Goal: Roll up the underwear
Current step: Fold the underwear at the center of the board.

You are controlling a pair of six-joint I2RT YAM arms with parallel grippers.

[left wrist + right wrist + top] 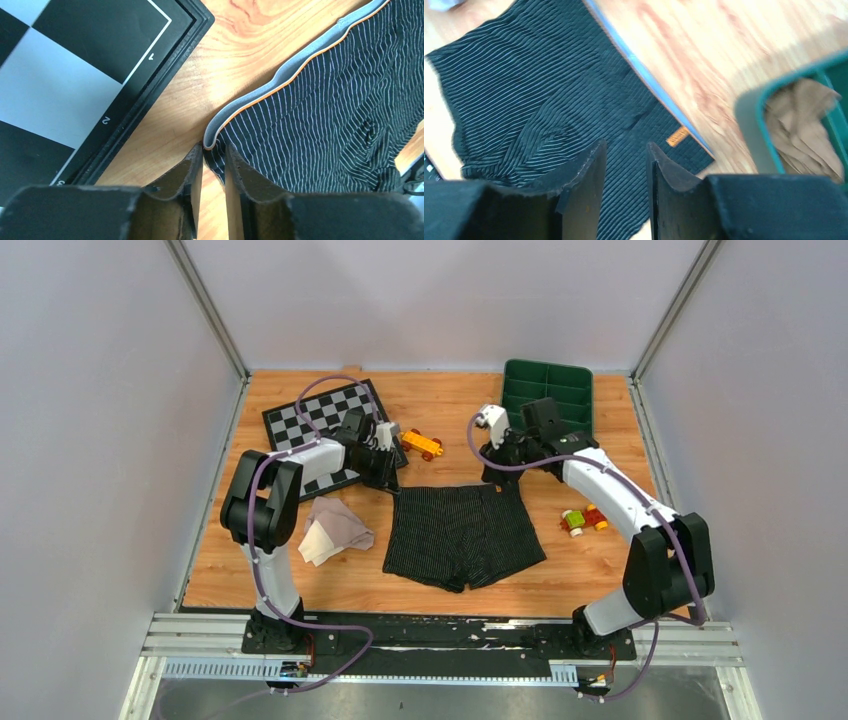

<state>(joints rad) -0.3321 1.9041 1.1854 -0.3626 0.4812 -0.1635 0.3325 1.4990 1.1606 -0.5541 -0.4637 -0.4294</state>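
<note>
A pair of black pinstriped cloth underwear [463, 537] lies spread flat in the middle of the wooden bench [560, 580]. Its grey waistband [285, 75], edged with a thin orange line, faces the far side, and the leg openings face the arms' bases. The left fingers [192, 175] stand at the waistband's far-left corner. The corner of the band sits right at their tips, and a bit of striped cloth shows in the narrow gap between them. The two fingers are a little apart, with bare wood visible further down the gap, and they are closing on the cloth. Just to their left lies the black-and-white checkerboard mat [75, 75], its black rim near the waistband but not touching it.

The right fingers [584, 175] hang over the other end of the waistband, also parted with nothing clamped. Striped cloth fills the gap, and a small orange label [678, 136] on the band's corner lies just beyond the tips. This view is blurred, but they do not touch the cloth. Near that corner stands a dark green plastic tray [751, 120] holding a crumpled tan-brown cloth garment [804, 125]; which compartment is unclear.

A pale pink-beige cloth garment [335, 528] lies bunched to the left of the black pair, apart from it and close to the left arm. An orange toy car [421, 443] sits beyond the waistband, between the two wrists. A small cluster of red, green and yellow toy blocks [583, 520] lies to the right of the black pair.
</note>
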